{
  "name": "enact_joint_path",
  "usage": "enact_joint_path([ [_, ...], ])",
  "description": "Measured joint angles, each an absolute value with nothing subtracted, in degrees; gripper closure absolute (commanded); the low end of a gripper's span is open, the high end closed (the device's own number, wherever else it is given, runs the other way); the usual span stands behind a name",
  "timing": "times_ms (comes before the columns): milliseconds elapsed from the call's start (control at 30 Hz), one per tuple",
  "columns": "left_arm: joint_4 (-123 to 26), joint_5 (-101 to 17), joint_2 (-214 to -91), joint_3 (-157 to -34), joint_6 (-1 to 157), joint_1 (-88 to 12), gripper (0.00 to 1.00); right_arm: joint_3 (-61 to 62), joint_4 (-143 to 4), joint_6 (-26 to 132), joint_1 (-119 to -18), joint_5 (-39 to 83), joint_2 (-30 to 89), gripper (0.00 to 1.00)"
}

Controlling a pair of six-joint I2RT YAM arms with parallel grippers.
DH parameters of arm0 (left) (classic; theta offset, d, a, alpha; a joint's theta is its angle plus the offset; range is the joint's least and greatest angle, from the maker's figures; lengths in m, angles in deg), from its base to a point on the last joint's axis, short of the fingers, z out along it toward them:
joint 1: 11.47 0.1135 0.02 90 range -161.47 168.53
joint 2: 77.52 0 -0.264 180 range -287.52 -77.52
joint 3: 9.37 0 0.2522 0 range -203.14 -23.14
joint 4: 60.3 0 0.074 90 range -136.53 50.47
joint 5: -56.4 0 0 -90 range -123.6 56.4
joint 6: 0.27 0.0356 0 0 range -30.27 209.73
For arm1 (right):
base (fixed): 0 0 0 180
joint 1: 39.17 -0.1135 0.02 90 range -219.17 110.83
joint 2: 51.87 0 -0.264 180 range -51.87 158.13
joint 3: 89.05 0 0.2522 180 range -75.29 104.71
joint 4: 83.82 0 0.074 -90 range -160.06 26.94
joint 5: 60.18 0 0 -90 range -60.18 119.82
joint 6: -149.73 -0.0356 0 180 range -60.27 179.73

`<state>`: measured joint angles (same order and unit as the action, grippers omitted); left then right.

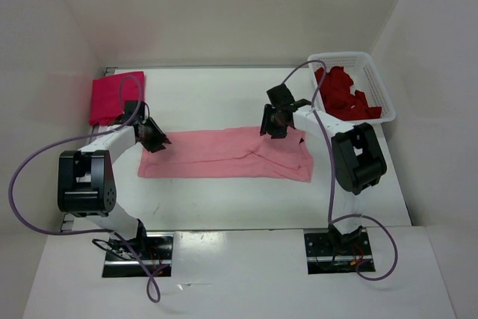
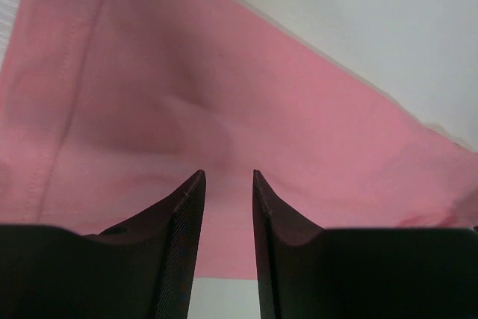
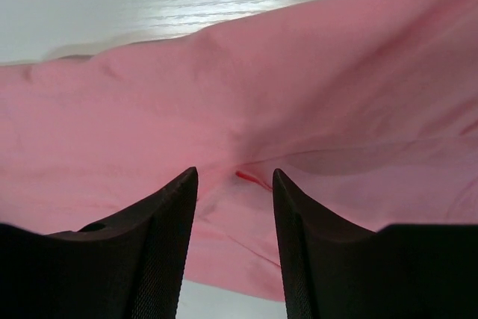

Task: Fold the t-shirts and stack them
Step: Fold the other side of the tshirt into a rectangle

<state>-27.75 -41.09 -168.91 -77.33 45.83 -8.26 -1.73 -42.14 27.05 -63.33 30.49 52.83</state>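
The light pink t-shirt (image 1: 224, 153) lies as a long folded strip across the middle of the table. My left gripper (image 1: 158, 140) hovers over its left end, jaws narrowly open with nothing between them; cloth and a strip of table show through the gap (image 2: 228, 175). Over the strip's upper right part stands my right gripper (image 1: 270, 126), jaws open above a crease in the pink cloth (image 3: 233, 172). The magenta t-shirt (image 1: 112, 96) lies folded at the back left. The dark red t-shirt (image 1: 345, 95) sits crumpled in the basket.
The white perforated basket (image 1: 377, 84) stands at the back right corner. White walls close in the table on three sides. Purple cables loop out from both arms.
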Motion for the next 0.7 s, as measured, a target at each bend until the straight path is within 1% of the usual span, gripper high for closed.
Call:
enact_joint_path([
  [67, -28.0, -41.5, -168.7, -77.1, 45.8, -8.9, 0.61, -0.5, -42.2, 27.5, -64.2, 30.7, 54.0, 0.49],
  [100, -28.1, -41.8, -168.7, -77.0, 45.8, -9.2, 0.61, 0.2, -42.2, 27.7, -64.6, 30.9, 54.7, 0.55],
  [167, -28.4, -42.0, -168.5, -76.9, 45.8, -9.7, 0.61, 1.2, -42.2, 28.2, -65.1, 31.2, 55.8, 0.55],
  [233, -28.5, -42.4, -168.4, -76.7, 45.8, -10.0, 0.61, 1.3, -42.0, 28.7, -65.2, 31.7, 56.2, 0.63],
  [267, -28.7, -42.5, -168.3, -76.6, 45.7, -10.1, 0.61, 1.3, -41.8, 28.9, -65.2, 31.9, 56.3, 0.65],
  [467, -29.0, -42.6, -168.3, -76.1, 45.5, -10.2, 0.61, 1.2, -41.3, 30.3, -65.6, 32.3, 56.4, 0.65],
  [533, -29.2, -42.7, -168.3, -76.1, 45.5, -10.2, 0.61, 1.0, -41.1, 30.9, -65.8, 32.5, 56.4, 0.71],
  [600, -29.4, -42.7, -168.3, -76.1, 45.3, -10.2, 0.61, 0.7, -40.9, 31.4, -66.2, 32.5, 56.4, 0.64],
  [633, -29.5, -42.7, -168.3, -76.1, 45.2, -10.2, 0.61, 0.5, -40.8, 31.6, -66.4, 32.5, 56.4, 0.56],
  [700, -30.0, -42.9, -168.2, -76.0, 44.7, -10.3, 0.61, 0.1, -40.4, 32.2, -66.8, 32.8, 56.4, 0.54],
])
